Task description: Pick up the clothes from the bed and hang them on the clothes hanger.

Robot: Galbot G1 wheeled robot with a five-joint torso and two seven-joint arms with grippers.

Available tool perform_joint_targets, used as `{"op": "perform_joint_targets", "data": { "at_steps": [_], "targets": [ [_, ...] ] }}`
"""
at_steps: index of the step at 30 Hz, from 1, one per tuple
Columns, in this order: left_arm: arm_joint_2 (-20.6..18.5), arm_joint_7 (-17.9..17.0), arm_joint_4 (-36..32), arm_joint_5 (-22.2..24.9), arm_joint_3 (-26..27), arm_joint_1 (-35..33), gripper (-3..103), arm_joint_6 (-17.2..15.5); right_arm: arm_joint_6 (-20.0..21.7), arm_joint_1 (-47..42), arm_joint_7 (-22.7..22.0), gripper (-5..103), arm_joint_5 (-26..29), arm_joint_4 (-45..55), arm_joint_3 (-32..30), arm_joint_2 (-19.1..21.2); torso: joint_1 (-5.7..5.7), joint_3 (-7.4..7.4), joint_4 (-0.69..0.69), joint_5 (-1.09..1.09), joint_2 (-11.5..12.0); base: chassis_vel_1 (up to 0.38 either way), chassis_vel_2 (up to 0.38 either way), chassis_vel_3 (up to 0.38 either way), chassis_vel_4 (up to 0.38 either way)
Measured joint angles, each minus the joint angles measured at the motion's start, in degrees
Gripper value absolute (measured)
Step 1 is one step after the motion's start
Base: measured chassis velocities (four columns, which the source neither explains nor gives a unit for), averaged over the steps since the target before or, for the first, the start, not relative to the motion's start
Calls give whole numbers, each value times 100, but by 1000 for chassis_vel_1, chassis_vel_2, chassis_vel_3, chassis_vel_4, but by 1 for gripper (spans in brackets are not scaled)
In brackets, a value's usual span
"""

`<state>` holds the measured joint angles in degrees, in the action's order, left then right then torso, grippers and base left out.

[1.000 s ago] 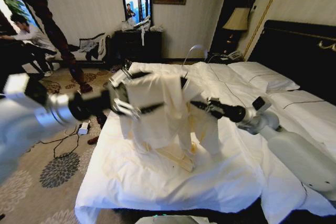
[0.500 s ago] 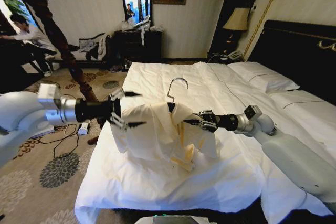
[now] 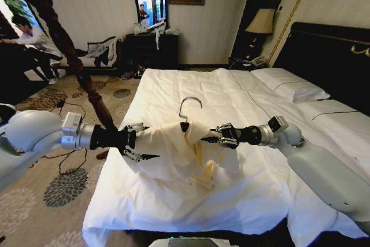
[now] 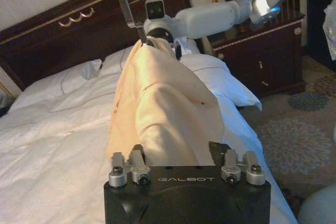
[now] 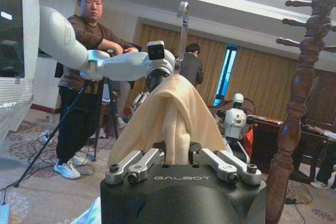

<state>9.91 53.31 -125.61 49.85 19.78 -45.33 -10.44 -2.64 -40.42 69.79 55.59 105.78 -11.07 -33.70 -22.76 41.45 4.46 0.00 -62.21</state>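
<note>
Cream, thin cloth garment (image 3: 170, 146) hangs draped over slim black hanger with silver hook (image 3: 188, 108), held above white duvet of the bed (image 3: 173, 195). Left gripper (image 3: 134, 143) pinches one shoulder end; right gripper (image 3: 215, 136) pinches the other. Trailing cloth touches the duvet.

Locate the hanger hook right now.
In the head view the clothes hanger hook sticks up mid-frame above the clothes, between the left gripper and right gripper, over the bed.
</note>
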Motion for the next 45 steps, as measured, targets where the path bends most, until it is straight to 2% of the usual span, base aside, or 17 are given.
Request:
{"op": "perform_joint_targets", "data": {
  "at_steps": [1,5,7,8,10,12,20,32,33,34,36,39,40,43,45],
  "targets": [
    [11,21,7,-21,-23,1,62,0,-1,11,9,16,-8,0,6,-6,0,0,0,0,0,0,0,0,0],
    [121,211,90,-141,-175,33,41,10,-24,67,109,16,-69,-41,37,-26,0,0,1,0,0,0,0,0,0],
    [139,256,113,-163,-187,37,41,17,-28,73,118,16,-78,-49,41,-30,0,0,1,0,0,0,0,0,0],
    [186,335,172,-202,-217,48,29,31,-45,94,134,16,-98,-67,56,-47,0,0,1,0,0,0,0,0,0],
    [206,357,194,-211,-230,54,29,35,-53,104,137,16,-102,-71,67,-55,0,0,0,-1,0,0,0,0,0],
    [251,407,248,-231,-254,75,23,35,-64,133,140,16,-103,-78,92,-79,0,0,0,0,0,0,0,0,0],
    [459,728,428,-422,-306,98,23,23,-67,208,140,16,23,-85,188,-128,0,0,0,-1,0,0,0,0,0],
    [544,849,516,-328,-190,137,22,4,-68,198,51,14,255,-65,238,-93,0,0,0,0,0,0,0,0,0],
    [552,866,526,-324,-186,135,22,4,-68,183,20,18,310,-64,239,-83,0,0,0,0,0,0,0,0,0],
    [569,897,534,-315,-181,134,22,4,-68,162,1,18,359,-73,239,-73,0,0,0,0,0,0,0,0,0],
    [616,929,563,-290,-157,138,19,4,-92,127,-1,29,437,-77,246,-64,0,0,0,0,0,0,0,0,0],
    [653,944,591,-279,-149,140,19,4,-118,113,13,35,500,-84,260,-60,0,0,0,0,0,0,0,0,0],
    [687,952,623,-274,-143,141,19,4,-135,105,40,45,560,-89,275,-60,0,0,0,0,0,0,0,0,0],
    [732,961,669,-276,-142,141,19,5,-161,104,55,51,602,-97,292,-60,0,0,0,0,0,0,0,0,0],
    [799,968,724,-293,-143,131,18,5,-213,104,68,62,644,-111,316,-65,0,0,0,0,0,0,0,0,0]
  ]
}}
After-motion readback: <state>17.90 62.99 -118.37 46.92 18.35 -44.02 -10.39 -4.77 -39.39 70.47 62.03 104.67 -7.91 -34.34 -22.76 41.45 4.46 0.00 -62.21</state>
